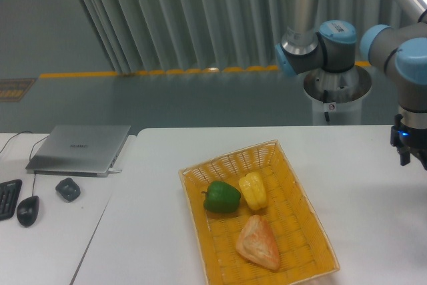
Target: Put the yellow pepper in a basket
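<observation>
The yellow pepper [253,190] lies inside the yellow woven basket [301,230], in its upper middle. It touches the green pepper [221,197] on its left. An orange-tan triangular pastry [258,242] lies just in front of it in the same basket. My gripper [413,159] is at the far right edge of the view, well to the right of the basket and above the white table. It is partly cut off by the frame. Its two dark fingers stand apart and hold nothing.
A closed grey laptop [80,148] lies on the left table, with a black mouse [27,210], a small dark object [67,189] and a keyboard corner [7,198] near it. The arm's base [337,85] stands behind the table at the back right.
</observation>
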You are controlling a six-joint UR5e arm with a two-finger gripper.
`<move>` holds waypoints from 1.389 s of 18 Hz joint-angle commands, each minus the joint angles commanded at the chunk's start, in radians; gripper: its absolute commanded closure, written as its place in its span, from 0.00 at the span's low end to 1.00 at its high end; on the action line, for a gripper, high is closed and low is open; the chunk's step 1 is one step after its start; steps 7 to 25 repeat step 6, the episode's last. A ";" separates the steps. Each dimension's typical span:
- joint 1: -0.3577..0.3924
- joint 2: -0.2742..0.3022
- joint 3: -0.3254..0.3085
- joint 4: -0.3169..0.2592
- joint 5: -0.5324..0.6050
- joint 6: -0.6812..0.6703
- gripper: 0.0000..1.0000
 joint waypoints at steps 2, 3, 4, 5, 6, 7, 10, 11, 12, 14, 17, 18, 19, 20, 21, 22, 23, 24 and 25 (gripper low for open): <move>0.011 0.002 0.000 0.000 -0.002 0.000 0.00; 0.011 0.002 0.000 0.000 -0.002 0.002 0.00; 0.012 0.002 0.000 0.000 -0.002 0.002 0.00; 0.014 0.002 0.000 -0.002 -0.002 0.003 0.00; 0.014 0.002 0.000 0.000 -0.005 0.003 0.00; 0.014 0.002 0.000 0.000 -0.005 0.003 0.00; 0.014 0.002 0.000 0.000 -0.005 0.003 0.00; 0.014 0.002 0.000 0.000 -0.005 0.003 0.00; 0.014 0.002 0.000 0.000 -0.005 0.003 0.00; 0.014 0.002 0.000 0.000 -0.005 0.003 0.00; 0.014 0.002 0.000 0.000 -0.005 0.003 0.00; 0.014 0.002 0.000 0.000 -0.005 0.003 0.00; 0.014 0.002 0.000 0.000 -0.005 0.003 0.00; 0.014 0.002 0.000 0.000 -0.005 0.003 0.00; 0.014 0.002 0.000 0.000 -0.005 0.003 0.00; 0.014 0.002 0.000 0.000 -0.005 0.003 0.00; 0.014 0.002 0.000 0.000 -0.005 0.003 0.00; 0.014 0.002 0.000 0.000 -0.005 0.003 0.00; 0.014 0.002 0.000 0.000 -0.005 0.003 0.00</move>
